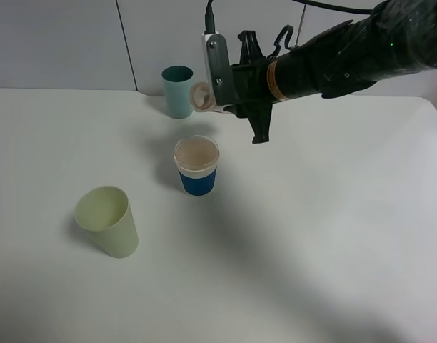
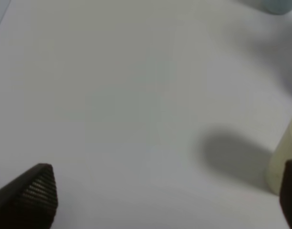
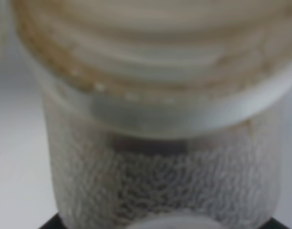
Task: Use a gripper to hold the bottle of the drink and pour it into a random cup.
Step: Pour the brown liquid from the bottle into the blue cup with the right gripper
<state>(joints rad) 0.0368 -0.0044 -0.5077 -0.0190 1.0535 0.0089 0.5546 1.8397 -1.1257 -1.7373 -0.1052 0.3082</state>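
Clear plastic bottle (image 1: 201, 96) hung tipped on its side, pinched by the right gripper (image 1: 236, 89), with its mouth beyond the cup (image 1: 198, 171) and facing left. We saw pale brown drink (image 1: 196, 151) in the cup, which stood near the tabletop's middle. We found the left gripper (image 2: 165, 200) spread wide.

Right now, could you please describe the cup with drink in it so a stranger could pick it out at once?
On the white table, look near the middle, by the bottle tipped in the right gripper. The cup there is short and white with a blue sleeve; the teal cup and the pale green cup are taller and single-coloured.
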